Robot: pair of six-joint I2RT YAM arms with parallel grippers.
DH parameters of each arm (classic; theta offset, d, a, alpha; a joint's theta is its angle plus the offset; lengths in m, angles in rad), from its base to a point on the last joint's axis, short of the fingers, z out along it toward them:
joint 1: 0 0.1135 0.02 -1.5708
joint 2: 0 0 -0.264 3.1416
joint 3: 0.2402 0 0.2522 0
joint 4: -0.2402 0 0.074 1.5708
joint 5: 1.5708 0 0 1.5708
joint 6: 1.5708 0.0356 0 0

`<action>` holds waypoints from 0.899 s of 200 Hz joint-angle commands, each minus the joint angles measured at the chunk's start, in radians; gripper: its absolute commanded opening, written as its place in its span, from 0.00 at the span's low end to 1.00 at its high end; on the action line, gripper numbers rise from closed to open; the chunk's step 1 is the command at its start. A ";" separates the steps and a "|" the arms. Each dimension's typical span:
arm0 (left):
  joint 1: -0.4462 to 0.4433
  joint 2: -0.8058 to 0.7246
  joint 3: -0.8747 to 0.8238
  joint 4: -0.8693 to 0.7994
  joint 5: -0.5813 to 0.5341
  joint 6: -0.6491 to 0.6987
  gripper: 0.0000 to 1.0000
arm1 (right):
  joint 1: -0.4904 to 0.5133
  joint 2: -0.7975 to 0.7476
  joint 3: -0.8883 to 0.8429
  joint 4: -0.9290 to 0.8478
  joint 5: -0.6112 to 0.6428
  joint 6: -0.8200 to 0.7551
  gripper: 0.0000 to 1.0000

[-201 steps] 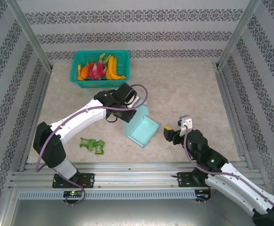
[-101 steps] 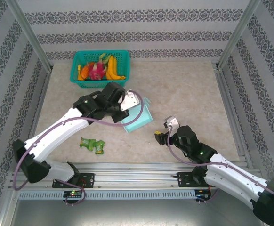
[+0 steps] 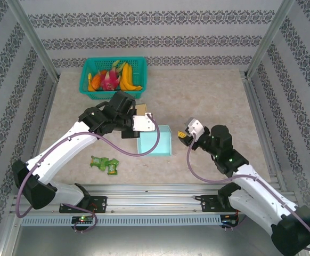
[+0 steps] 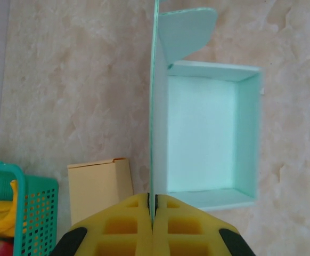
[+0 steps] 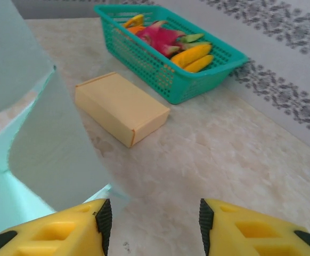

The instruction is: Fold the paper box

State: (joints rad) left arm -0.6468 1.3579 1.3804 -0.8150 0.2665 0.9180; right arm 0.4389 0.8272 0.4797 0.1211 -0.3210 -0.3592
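Tabletop (image 3: 213, 101): basket (image 3: 114, 59) at far left, fruit (image 3: 124, 77) inside; carton (image 4: 99, 186) close before basket; paper box (image 3: 155, 144) at centre, before and right of carton; packets (image 3: 105, 164) near front edge, left of paper box.

Matt paper box (image 4: 203, 138); plastic mesh basket (image 5: 144, 58); smooth marbled table (image 5: 251, 154).

1. The left arm (image 3: 64, 149) swings out leftwards from its base, then reaches forward and to the right, with its wrist angled down.
2. The left claw (image 4: 152, 201) has its yellow fingers pressed together, pinching a thin upright panel of the paper box (image 4: 200, 133).
3. The right arm (image 3: 251, 184) stretches forward and leftwards from its base.
4. The right claw (image 5: 155, 216) holds its jaws apart, with nothing between them.
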 commanded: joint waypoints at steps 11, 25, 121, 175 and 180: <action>0.041 -0.007 -0.027 0.034 0.154 0.109 0.00 | -0.023 0.084 0.118 -0.046 -0.335 -0.162 0.44; 0.045 -0.001 -0.038 0.042 0.162 0.130 0.00 | -0.025 0.110 0.145 -0.053 -0.376 -0.192 0.41; 0.067 -0.049 -0.104 0.075 0.203 0.154 0.00 | -0.032 0.180 0.229 -0.295 -0.509 -0.396 0.33; 0.066 -0.104 -0.175 0.137 0.224 0.156 0.00 | -0.031 0.241 0.245 -0.328 -0.532 -0.431 0.34; 0.066 -0.105 -0.176 0.137 0.224 0.157 0.00 | -0.032 0.246 0.248 -0.329 -0.532 -0.435 0.34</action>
State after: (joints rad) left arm -0.5934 1.2797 1.2160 -0.7288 0.4458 1.0481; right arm 0.4141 1.0515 0.6884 -0.1707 -0.7975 -0.7479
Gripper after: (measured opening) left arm 0.058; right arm 0.335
